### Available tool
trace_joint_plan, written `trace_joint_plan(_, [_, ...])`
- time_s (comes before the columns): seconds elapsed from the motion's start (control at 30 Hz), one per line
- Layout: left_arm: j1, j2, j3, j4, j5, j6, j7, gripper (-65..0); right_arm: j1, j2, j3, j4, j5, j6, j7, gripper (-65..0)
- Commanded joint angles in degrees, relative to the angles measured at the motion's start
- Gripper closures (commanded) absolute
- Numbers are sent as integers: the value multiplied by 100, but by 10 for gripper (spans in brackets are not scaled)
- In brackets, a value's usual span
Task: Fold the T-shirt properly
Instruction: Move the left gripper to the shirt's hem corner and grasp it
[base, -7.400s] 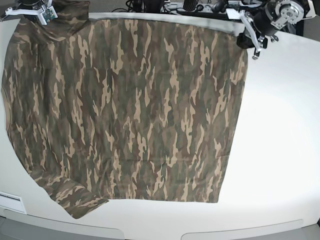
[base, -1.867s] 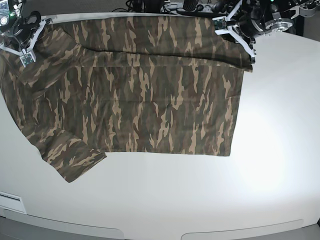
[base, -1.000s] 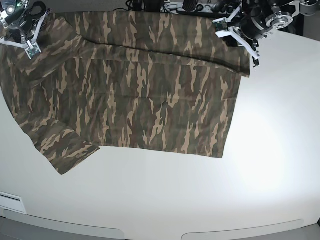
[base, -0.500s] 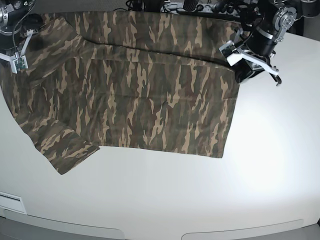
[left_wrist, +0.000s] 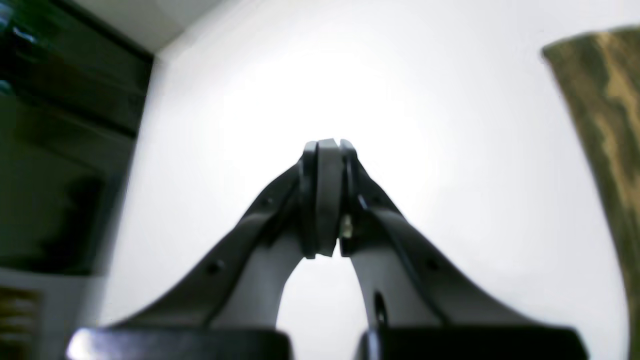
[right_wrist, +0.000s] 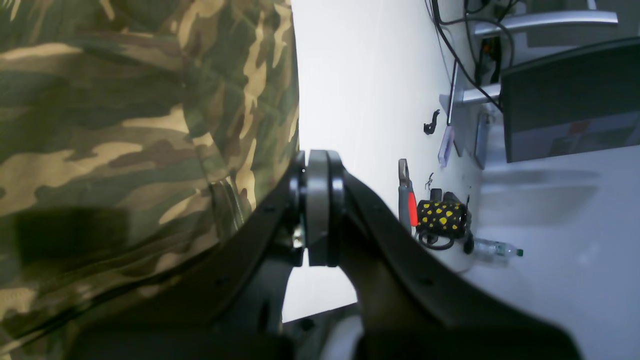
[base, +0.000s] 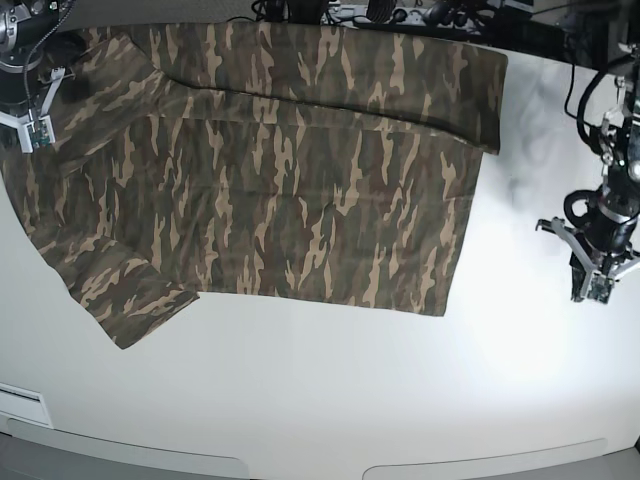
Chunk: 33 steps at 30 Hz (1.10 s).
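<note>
The camouflage T-shirt (base: 280, 180) lies spread on the white table (base: 330, 400), its far edge folded forward into a band across the top. In the base view my left gripper (base: 592, 287) hovers over bare table well to the right of the shirt; in the left wrist view the left gripper (left_wrist: 325, 150) is shut and empty, with only the T-shirt's edge (left_wrist: 605, 115) at the frame's right. My right gripper (base: 32, 122) sits over the shirt's far left corner. Seen from the right wrist, the right gripper (right_wrist: 317, 162) is shut with the T-shirt cloth (right_wrist: 125, 125) beside it, not visibly pinched.
Cables and equipment (base: 380, 12) line the table's far edge. The right wrist view shows a red-handled tool (right_wrist: 407, 200), a black cup with yellow dots (right_wrist: 442, 217), a bottle (right_wrist: 495, 247) and a dark monitor (right_wrist: 570, 115) past the table.
My left arm has left the shirt's far right corner and swung out to the right and nearer, over bare table. That corner now lies flat. The right arm has also moved, but less far.
</note>
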Motion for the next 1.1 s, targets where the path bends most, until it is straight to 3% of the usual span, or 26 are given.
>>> trace_joint_plan(0.0, [-291, 52, -125, -260, -299, -142, -125, 0, -26, 68, 44, 87, -66, -76, 70, 0])
trace_joint_plan(0.07, [-728, 363, -190, -968, -922, -529, -125, 0, -26, 68, 44, 87, 37, -74, 70, 0])
trace_joint_plan(0.23, [-1620, 887, -192, -2634, -2356, -2085, 81, 0, -26, 68, 44, 87, 57, -72, 70, 0])
trace_joint_plan(0.33, [-2046, 1113, -192, -3456, -2951, -2479, 317, 0, -26, 68, 44, 87, 57, -72, 68, 0])
trace_joint_plan(0.47, [-2498, 1377, -192, -4378, -3416, -2577, 472, 0, -26, 68, 44, 87, 57, -72, 72, 0])
trace_joint_plan(0.67, [-3001, 1740, -114, -5357, -4017, -3193, 990, 0, -24, 68, 44, 87, 57, -72, 74, 0])
trace_joint_plan(0.87, [-3195, 1989, 297, -5593, -4006, -3191, 1270, 0, -24, 68, 44, 87, 57, -57, 72, 0])
trace_joint_plan(0.97, [-3193, 2063, 507, -5593, -3965, -3021, 1329, 0, -26, 68, 44, 87, 59, 2, 70, 0])
trace_joint_plan(1.0, [-3195, 2072, 555, -5593, -3969, -2968, 1379, -11, -24, 68, 44, 87, 57, 4, 70, 0])
trace_joint_plan(1.07, [-3195, 2085, 592, -5593, -3969, -2992, 1458, -146, -26, 68, 44, 87, 57, 4, 68, 0])
